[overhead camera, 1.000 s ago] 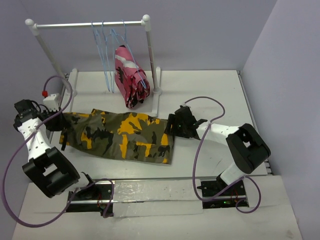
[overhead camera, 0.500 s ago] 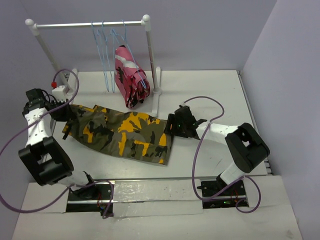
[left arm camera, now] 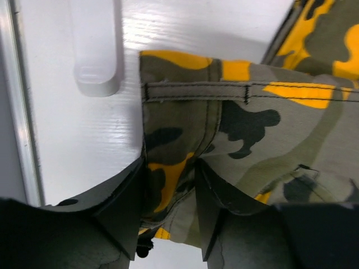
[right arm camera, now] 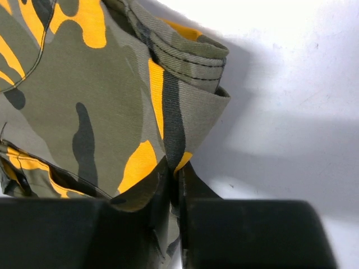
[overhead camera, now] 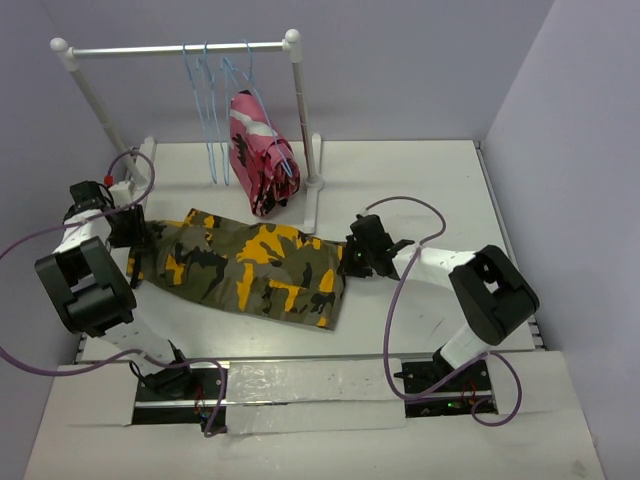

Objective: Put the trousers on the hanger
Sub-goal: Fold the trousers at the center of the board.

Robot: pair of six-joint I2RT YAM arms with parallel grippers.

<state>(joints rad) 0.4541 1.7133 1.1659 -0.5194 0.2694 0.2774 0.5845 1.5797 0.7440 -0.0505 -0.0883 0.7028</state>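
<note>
1. The top external camera is looking down from high above and behind the near edge of the table [overhead camera: 420,170], facing the far wall. It is standing well back, taking in the trousers [overhead camera: 245,270] whole and the white rail stand [overhead camera: 180,48] beyond them.
2. The left wrist camera is hovering very close over the trousers' left end, looking almost straight down at a stitched band and bare table beside it.
3. The right wrist camera is sitting just as close at the trousers' right end, looking along a folded edge.
4. All three views are sharing the trousers, while the wrist views are showing opposite ends.
</note>
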